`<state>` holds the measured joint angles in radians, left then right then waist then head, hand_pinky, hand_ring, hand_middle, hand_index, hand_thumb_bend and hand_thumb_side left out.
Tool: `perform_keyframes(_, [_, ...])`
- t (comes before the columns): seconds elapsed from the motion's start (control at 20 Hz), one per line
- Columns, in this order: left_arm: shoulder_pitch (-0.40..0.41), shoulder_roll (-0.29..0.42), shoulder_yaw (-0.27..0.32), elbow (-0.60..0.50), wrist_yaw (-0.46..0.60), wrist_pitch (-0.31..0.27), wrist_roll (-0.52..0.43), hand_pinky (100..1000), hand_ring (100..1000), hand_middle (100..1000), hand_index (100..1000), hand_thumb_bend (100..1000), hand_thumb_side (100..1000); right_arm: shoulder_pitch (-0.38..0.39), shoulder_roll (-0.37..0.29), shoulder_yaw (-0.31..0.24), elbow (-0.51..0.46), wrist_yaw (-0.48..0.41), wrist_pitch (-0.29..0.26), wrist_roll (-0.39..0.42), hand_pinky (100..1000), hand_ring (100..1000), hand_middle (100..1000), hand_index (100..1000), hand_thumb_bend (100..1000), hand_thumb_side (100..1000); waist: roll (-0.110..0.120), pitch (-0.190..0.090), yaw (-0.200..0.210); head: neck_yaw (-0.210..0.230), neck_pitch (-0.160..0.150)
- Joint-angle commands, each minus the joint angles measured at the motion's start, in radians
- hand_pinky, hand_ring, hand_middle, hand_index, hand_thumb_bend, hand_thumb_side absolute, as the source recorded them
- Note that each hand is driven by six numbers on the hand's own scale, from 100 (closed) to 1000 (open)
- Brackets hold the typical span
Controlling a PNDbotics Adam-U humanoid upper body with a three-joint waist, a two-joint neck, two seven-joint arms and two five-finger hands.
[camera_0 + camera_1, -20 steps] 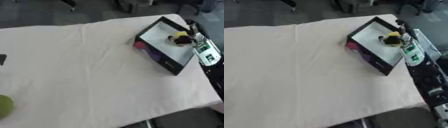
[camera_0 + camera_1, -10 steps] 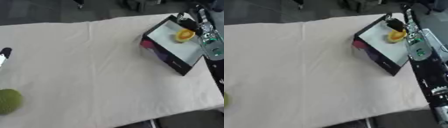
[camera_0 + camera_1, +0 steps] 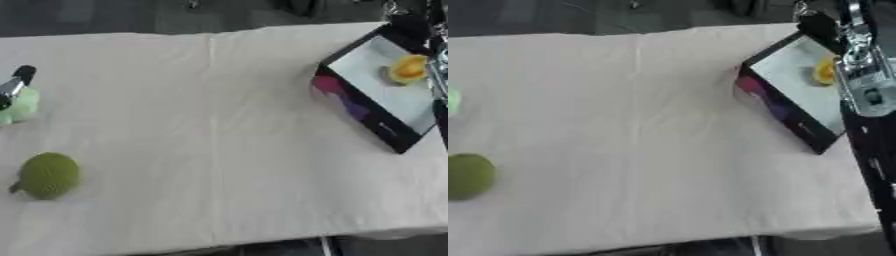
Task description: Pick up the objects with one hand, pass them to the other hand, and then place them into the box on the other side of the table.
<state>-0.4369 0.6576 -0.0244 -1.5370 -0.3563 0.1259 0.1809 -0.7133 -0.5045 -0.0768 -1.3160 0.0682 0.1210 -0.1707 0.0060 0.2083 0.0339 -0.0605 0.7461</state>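
Fingers' state unclear on both hands; green fruit (image 3: 48, 175) near left table (image 3: 219, 150) edge, yellow object (image 3: 407, 69) in box (image 3: 385, 131).

No legible text or labels

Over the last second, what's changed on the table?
Mostly the camera: the whole view has swung left, bringing the green round fruit and a pale green object into sight at the left edge. The right robot hand has drawn back from the yellow object, which stays in the box. The box has not moved.
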Motion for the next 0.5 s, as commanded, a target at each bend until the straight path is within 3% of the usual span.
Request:
perform_keyframes(0.05, [-0.028,0.089,0.011,0.028,0.016,0.032,-0.050,787,641,654,835,608,423,-0.024,-0.020,0.010,-0.029,-0.055,-0.006,-0.010,1000,923,860,889,100,236,0.002,-0.023,0.003,0.037,0.009])
perform_keyframes(0.3, [-0.073,0.146,-0.009,0.123,0.054,0.074,-0.135,794,664,671,837,618,418,-0.028,-0.027,0.030,-0.035,-0.118,-0.011,-0.013,1000,922,859,886,100,241,0.002,-0.021,0.007,0.072,0.004])
perform_keyframes(0.35, [-0.090,0.155,-0.010,0.156,0.059,0.082,-0.170,795,667,673,836,551,400,-0.028,-0.028,0.033,-0.034,-0.121,-0.010,-0.013,1000,922,859,886,100,232,0.001,-0.020,0.007,0.075,0.002])
perform_keyframes(0.4, [-0.111,0.161,-0.007,0.189,0.060,0.086,-0.209,796,668,673,836,621,409,-0.027,-0.029,0.034,-0.033,-0.122,-0.010,-0.012,1000,922,859,886,100,242,0.000,-0.019,0.008,0.078,-0.001])
perform_keyframes(0.5, [-0.154,0.169,-0.009,0.261,0.059,0.087,-0.285,802,685,683,836,626,397,-0.028,-0.031,0.036,-0.031,-0.122,-0.008,-0.013,1000,922,858,885,100,243,-0.003,-0.016,0.007,0.081,-0.009])
